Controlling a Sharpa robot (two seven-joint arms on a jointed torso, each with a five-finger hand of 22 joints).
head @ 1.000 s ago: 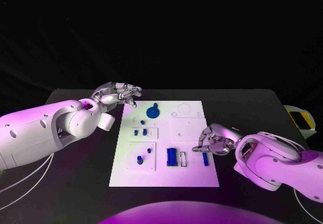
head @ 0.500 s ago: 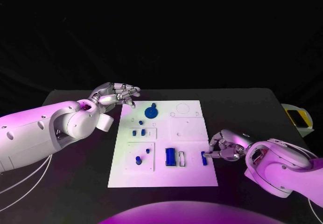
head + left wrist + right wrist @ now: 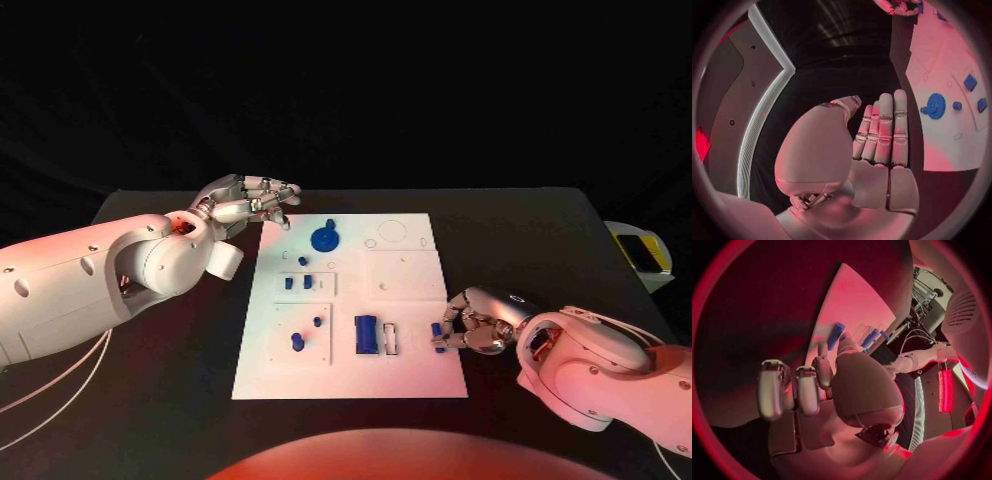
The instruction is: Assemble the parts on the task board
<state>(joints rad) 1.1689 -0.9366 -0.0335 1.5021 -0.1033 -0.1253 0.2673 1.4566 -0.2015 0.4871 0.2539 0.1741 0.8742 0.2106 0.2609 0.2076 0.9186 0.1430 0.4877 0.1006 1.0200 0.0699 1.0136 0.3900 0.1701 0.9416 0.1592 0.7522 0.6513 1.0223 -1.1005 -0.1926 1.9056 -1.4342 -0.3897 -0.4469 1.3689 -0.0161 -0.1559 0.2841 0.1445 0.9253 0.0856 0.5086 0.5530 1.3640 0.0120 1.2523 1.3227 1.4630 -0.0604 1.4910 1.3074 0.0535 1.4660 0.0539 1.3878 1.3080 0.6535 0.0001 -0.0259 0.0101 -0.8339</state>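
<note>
So the right hand point(image 3: 473, 322) is reaching for a small blue bar point(image 3: 437, 336) at the task board point(image 3: 411, 375) edge. Left hand point(image 3: 248, 203) hovers off the board's far corner, fingers together, holding nothing. Blue gear point(image 3: 327, 240) sits on the board.

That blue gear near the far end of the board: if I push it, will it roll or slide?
The blue gear lies flat on the task board, so it would probably slide, not roll. It looks rigid and likely light. The toothed rim should give fingers some grip.
</note>
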